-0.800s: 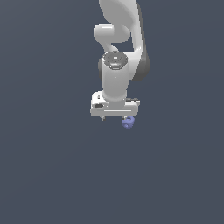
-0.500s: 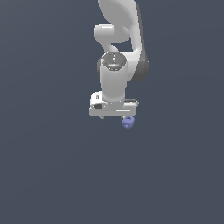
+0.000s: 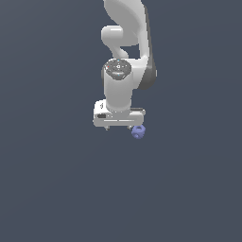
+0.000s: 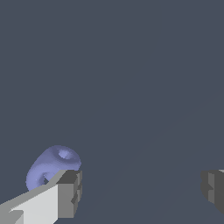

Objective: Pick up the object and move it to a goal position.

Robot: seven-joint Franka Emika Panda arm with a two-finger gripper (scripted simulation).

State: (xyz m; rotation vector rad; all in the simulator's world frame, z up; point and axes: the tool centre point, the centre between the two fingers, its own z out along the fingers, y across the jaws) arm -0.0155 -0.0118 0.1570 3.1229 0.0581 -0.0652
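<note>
The object (image 3: 138, 132) is a small periwinkle-blue rounded lump with a hole in its face. In the exterior view it lies just below the right end of the white hand. In the wrist view the object (image 4: 52, 165) sits just outside one finger, partly hidden behind that fingertip (image 4: 70, 193), not between the fingers. My gripper (image 4: 141, 192) is open wide and holds nothing; the other fingertip (image 4: 214, 189) shows at the frame edge. In the exterior view the gripper (image 3: 119, 126) is seen from above, its fingers mostly hidden under the hand.
A plain dark grey-blue floor (image 3: 56, 189) fills both views. The white arm (image 3: 124, 52) reaches in from the top of the exterior view.
The hand has shifted very slightly; the object stays at the same spot by the hand's right end. The jaws stay open.
</note>
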